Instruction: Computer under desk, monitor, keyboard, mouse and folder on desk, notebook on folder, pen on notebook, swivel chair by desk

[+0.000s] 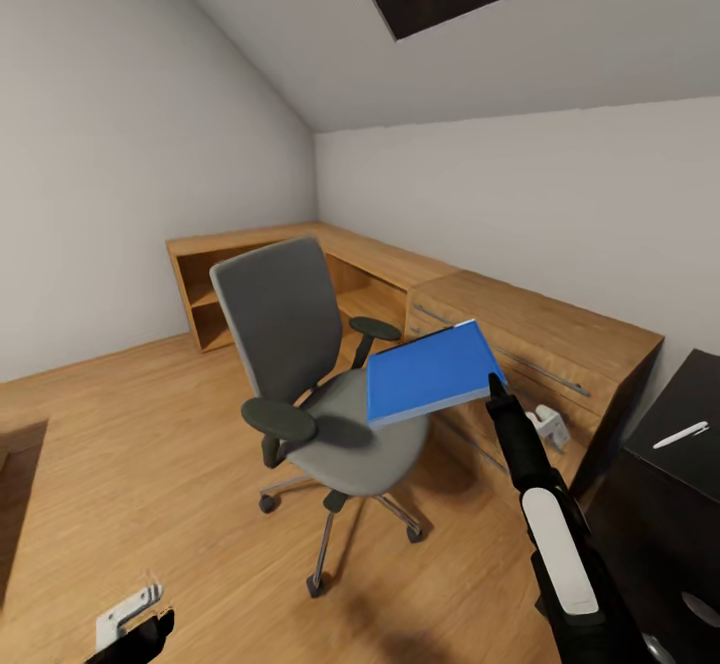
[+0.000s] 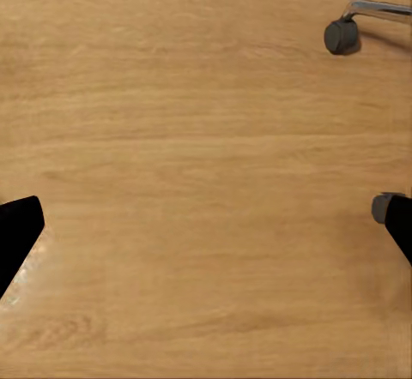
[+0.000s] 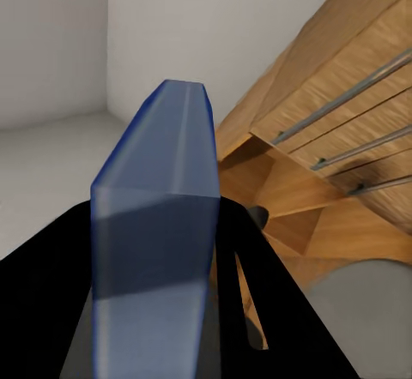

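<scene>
I see a light wooden floor (image 1: 150,424) running across the room; on it the swivel chair (image 1: 310,394) stands on its chrome star base, casters touching the boards; from the left wrist camera I see two of those casters (image 2: 341,36) resting on the planks; a light wooden drawer unit (image 1: 540,344) stands on the floor against the far wall; at the right edge I make out the black top of the desk (image 1: 670,414), with a white pen (image 1: 680,434) lying on it.
</scene>
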`<state>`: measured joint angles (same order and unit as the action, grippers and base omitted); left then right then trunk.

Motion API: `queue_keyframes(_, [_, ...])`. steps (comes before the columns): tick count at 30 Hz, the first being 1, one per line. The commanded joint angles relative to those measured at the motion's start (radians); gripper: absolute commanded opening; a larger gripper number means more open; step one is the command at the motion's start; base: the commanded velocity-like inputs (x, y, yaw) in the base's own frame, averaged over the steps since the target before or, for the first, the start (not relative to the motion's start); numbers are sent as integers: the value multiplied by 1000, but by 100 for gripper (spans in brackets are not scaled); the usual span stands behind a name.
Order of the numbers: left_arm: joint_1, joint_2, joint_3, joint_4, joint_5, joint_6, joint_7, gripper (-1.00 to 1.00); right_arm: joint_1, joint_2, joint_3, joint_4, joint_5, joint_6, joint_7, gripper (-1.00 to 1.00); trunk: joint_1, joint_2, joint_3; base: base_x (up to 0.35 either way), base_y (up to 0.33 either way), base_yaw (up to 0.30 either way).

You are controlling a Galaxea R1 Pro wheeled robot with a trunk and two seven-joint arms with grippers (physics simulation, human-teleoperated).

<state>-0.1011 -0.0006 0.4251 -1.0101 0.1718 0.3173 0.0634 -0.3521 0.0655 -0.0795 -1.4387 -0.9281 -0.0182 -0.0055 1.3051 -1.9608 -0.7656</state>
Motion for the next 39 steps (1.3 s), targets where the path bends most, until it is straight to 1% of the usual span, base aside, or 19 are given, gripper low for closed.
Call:
queue_keyframes(1, [0,-4,0,32,-20,-46,5,100,0,0,0,-2,-11,-2,-1,-100,-4,7,2,0,0,0])
queue_keyframes(2, [0,-8,0,80,-54,-102,4,100,1,0,0,-4,-10,-2,-1,-100,-8,14,5,0,0,0])
queue_keyframes(3, [0,-9,0,95,-62,-119,4,100,2,0,0,-5,-10,-2,-1,-100,-12,21,9,0,0,0])
queue_keyframes(4, [0,-10,1,124,-73,-152,4,100,5,-1,0,-7,-10,-2,-1,-100,-16,28,12,0,0,0])
queue_keyframes(7, [0,-10,1,180,-88,-236,4,100,15,-1,0,-8,-10,-2,-1,-100,-27,49,21,0,0,0])
queue_keyframes(8, [0,-10,1,188,-89,-252,4,100,16,-1,0,-9,-10,-2,-1,-100,-31,56,24,0,0,0])
queue_keyframes(9, [0,-11,1,222,-94,-321,5,100,20,-1,0,-9,-10,-2,0,-100,-35,63,27,0,0,0])
queue_keyframes(14, [0,-10,1,251,-95,-348,7,100,22,1,1,-8,-10,-2,1,-100,-54,98,43,0,0,0])
queue_keyframes(19, [0,-11,1,273,-94,-351,9,100,22,6,1,-10,-12,-5,-6,-100,-73,133,59,0,0,0])
queue_keyframes(23, [0,-11,-3,305,-95,-351,10,100,22,13,-2,-18,-25,-13,-31,-100,-88,161,71,0,0,0])
queue_keyframes(26, [0,-12,-4,317,-95,-351,11,100,22,12,-5,-27,-33,-17,-47,-100,-100,182,81,0,0,0])
queue_keyframes(32, [0,-12,-5,325,-95,-351,12,100,22,11,-6,-31,-36,-19,-54,-100,-123,224,99,0,0,0])
queue_keyframes(35, [0,-12,-5,329,-96,-350,12,100,22,10,-14,-32,-38,-20,-55,-100,-134,245,108,0,0,0])
queue_keyframes(39, [0,-12,-10,372,-97,-348,11,100,22,12,-47,-32,-50,-20,-57,-100,-150,273,116,0,0,-35])
